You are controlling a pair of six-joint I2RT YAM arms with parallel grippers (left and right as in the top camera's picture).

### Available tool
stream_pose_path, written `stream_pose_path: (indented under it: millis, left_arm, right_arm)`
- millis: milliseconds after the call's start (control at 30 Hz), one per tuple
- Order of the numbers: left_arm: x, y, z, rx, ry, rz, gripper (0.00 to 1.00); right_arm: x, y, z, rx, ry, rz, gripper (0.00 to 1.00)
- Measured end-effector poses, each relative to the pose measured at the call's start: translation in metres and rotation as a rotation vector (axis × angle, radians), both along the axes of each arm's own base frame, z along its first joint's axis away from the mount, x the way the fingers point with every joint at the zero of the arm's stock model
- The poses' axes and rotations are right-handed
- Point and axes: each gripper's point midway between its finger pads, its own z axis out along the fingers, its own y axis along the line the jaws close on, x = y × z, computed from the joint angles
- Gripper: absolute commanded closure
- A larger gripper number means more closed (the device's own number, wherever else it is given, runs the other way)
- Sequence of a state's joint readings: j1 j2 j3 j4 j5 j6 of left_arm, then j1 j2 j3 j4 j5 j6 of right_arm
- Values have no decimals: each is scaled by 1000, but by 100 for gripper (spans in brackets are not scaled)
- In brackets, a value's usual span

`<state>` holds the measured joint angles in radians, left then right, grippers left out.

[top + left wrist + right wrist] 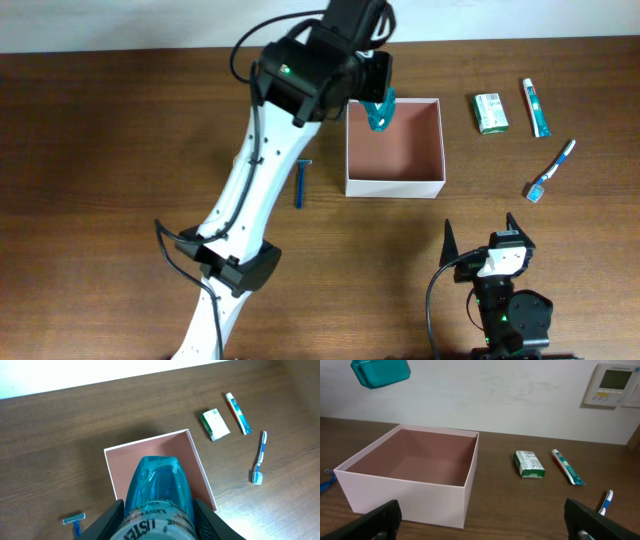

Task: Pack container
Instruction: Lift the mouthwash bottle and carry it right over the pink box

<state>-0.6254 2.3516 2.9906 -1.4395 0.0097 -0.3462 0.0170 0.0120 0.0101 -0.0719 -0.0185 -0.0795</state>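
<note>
The container (pixel 395 184) is a square white box with a pinkish-tan inside, at the table's middle; it also shows in the left wrist view (pixel 150 455) and the right wrist view (pixel 410 495). My left gripper (pixel 378 100) is shut on a teal mouthwash bottle (pixel 159 491) and holds it in the air above the container's far left part. The bottle's base shows at the top left of the right wrist view (pixel 380 372). My right gripper (pixel 485 235) is open and empty near the table's front edge, in front of the container.
A blue razor (pixel 300 183) lies left of the container. A green-and-white carton (pixel 490 112), a toothpaste tube (pixel 536 106) and a blue toothbrush (pixel 551 170) lie to its right.
</note>
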Motion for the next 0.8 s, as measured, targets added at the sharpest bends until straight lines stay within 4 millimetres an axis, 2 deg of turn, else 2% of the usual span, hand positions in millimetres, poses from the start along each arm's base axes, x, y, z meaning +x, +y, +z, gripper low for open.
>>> stream_pose_path:
  millis: [167,433,800]
  left_arm:
    - [6,-6,-17,25,15,19,63]
    - [20,-13,-86,119,123,31,62]
    - [23,-15,-106,142,155,31,62]
  right_arm:
    - [0,0,0,1,0,0,1]
    - [0,0,0,0,0,0,1]
    - [0,0,0,1,0,0,1]
